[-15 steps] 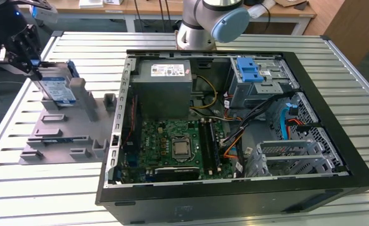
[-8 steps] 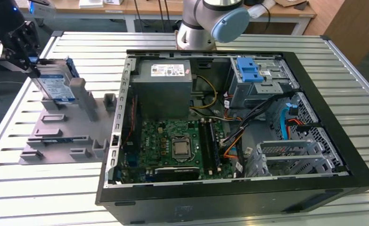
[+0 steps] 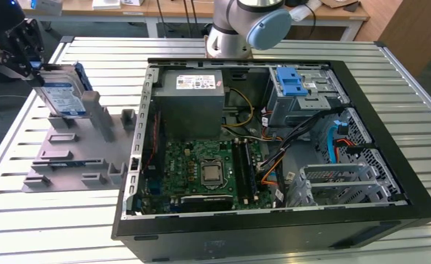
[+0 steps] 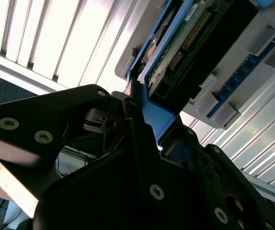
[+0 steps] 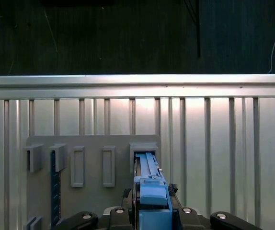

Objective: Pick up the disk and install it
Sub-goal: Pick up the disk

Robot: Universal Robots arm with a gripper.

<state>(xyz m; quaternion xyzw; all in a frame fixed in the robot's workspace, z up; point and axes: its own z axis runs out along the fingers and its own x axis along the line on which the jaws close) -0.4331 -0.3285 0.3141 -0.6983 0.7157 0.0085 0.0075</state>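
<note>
Pincer is at the far end of the exterior view's left, above the grey slotted fixture plate. It is closed on the upper end of the disk.

In the second wrist view the black fingers press against the blue side rail from both sides. The disk's green circuit board faces that camera.

The disk stands on edge and leans slightly, with its white-and-blue label toward the exterior camera. Its lower end is at a slot near the far edge of the fixture plate, just behind a grey upright post. Cannot tell whether that end is seated in the slot or just clear of it.

In the first wrist view the disk appears edge-on. A blue rail runs from between the fingers to a raised slot block on the plate.

The fixture plate lies flat on the slatted aluminium tabletop, just beside the open computer case, which is on the exterior view's right of the plate.

The case lies on its side with the panel off:
- grey power supply at the far side
- green motherboard nearer
- metal drive cage with a blue bracket at the far right

The disk is well apart from that cage and outside the case. The arm base stands at the far edge of the tabletop, behind the case.
</note>
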